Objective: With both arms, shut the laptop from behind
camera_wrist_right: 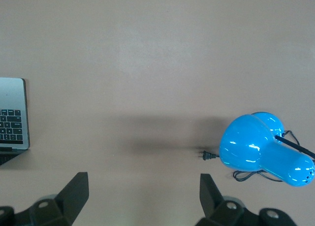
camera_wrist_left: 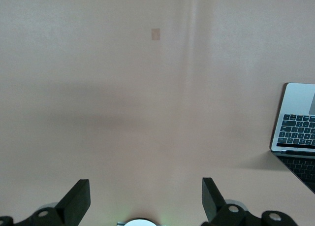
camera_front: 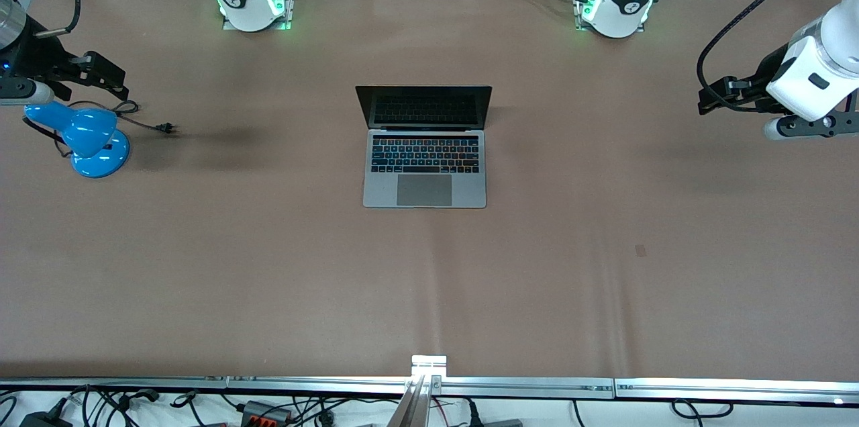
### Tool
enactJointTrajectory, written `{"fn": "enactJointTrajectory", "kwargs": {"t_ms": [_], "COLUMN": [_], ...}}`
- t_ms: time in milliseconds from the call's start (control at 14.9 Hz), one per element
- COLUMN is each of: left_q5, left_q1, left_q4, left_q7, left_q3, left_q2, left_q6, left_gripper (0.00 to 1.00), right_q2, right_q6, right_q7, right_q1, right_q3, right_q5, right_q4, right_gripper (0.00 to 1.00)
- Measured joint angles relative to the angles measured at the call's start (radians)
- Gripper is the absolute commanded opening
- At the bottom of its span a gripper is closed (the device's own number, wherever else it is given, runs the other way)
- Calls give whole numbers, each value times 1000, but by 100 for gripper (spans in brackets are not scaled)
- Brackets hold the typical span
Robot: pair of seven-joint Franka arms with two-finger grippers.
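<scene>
The silver-grey laptop (camera_front: 424, 158) stands open in the middle of the brown table, its dark screen upright and its keyboard and trackpad facing the front camera. Its edge shows in the left wrist view (camera_wrist_left: 298, 127) and in the right wrist view (camera_wrist_right: 12, 113). My left gripper (camera_front: 706, 101) is open and empty, up in the air over the table at the left arm's end, well away from the laptop; its open fingers (camera_wrist_left: 78, 199) show over bare table. My right gripper (camera_front: 115, 81) is open and empty over the right arm's end, beside a blue lamp; its fingers (camera_wrist_right: 76, 189) also show.
A blue desk lamp (camera_front: 90, 138) lies at the right arm's end with its cord and plug (camera_front: 166, 127), and it also shows in the right wrist view (camera_wrist_right: 263, 147). A small tan patch (camera_front: 640, 250) marks the cloth. A metal rail (camera_front: 429, 383) runs along the front edge.
</scene>
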Motion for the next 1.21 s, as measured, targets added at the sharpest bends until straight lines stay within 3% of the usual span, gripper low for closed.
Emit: {"fn": "enactJointTrajectory", "kwargs": {"t_ms": [268,335,470,671,738,1207], "left_q5": [0,0,0,0,0,-2], "left_q1": [0,0,0,0,0,-3], "left_q4": [-2,-2,-3,-3,-3,-5], "left_q7": [-1,-1,-2,-2,-2,19], "left_q3": [0,0,0,0,0,-7], "left_q2": [0,0,0,-1,-3,-8], "left_q6": [-2,-6,-16,-43,-53,-78], "left_gripper": [100,95,55,3,1,0], "right_q2": [0,0,0,0,0,4], "right_q6": [0,0,0,0,-1,-24], "right_q7": [0,0,0,0,0,-1], "right_q1": [0,0,0,0,0,5], "right_q3": [0,0,0,0,0,8], "right_q5": [0,0,0,0,0,0], "right_q4": [0,0,0,0,0,0], "right_gripper": [100,97,54,7,0,0]}}
